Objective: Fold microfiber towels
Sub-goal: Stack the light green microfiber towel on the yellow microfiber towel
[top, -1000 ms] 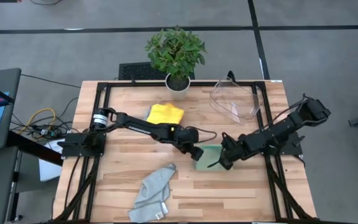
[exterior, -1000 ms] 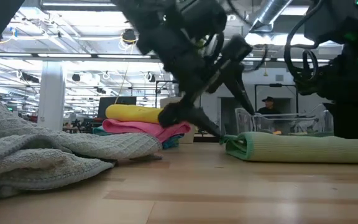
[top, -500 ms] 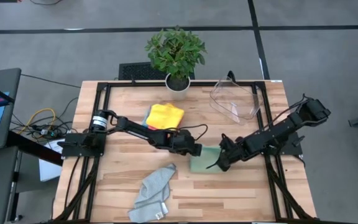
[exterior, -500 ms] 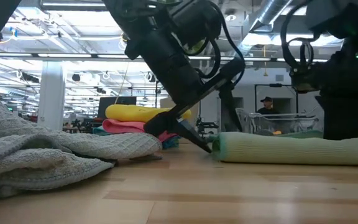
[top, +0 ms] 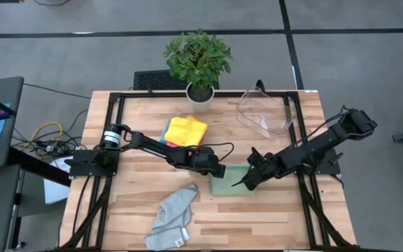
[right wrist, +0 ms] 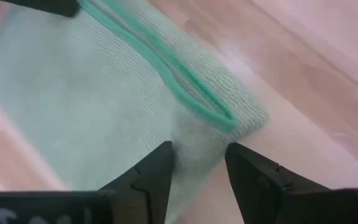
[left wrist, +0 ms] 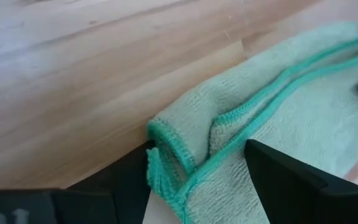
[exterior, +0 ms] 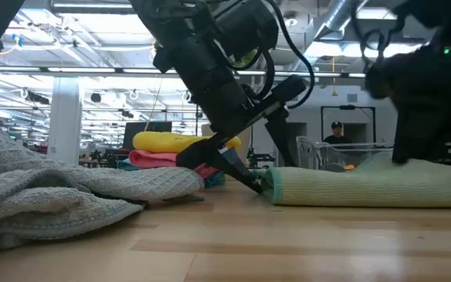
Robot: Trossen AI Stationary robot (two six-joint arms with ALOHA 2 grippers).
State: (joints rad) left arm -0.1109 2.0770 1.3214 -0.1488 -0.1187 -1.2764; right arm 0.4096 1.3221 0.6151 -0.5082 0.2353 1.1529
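Observation:
A pale teal microfiber towel (top: 228, 186), folded into a thick pad, lies at the table's middle right. My left gripper (top: 217, 172) is open at the towel's left end, its two fingers astride a folded corner with a darker teal hem (left wrist: 166, 146). My right gripper (top: 245, 185) is part open over the towel's right part. A yellow towel (top: 185, 129) tops a pile of folded ones that rests on the table farther back. A crumpled light grey towel (top: 172, 217) lies near the front edge. My left gripper slants down from the table's left. One finger (left wrist: 132, 180) lies against the hemmed corner of the teal towel and the other (left wrist: 278, 177) stands over the layers beside it. The corner rests on the table, and I cannot tell whether it is pinched. My right gripper is above the teal towel near a corner, beside the doubled hem (right wrist: 219, 118). The fingers slant down from above and from the table's right. That end is raised slightly (exterior: 402, 163); the remainder lies on the table.
A potted plant (top: 199, 59) stands at the far edge, and a clear plastic bin (top: 264, 112) lies tipped at the far right. A black frame (top: 110, 119) borders the wooden tabletop. Bare wood lies between the grey towel and the teal one.
The teal towel has slid a little toward the table's left and near edges. My left gripper has rolled and sunk onto the towel's left end. My right gripper has risen slightly.

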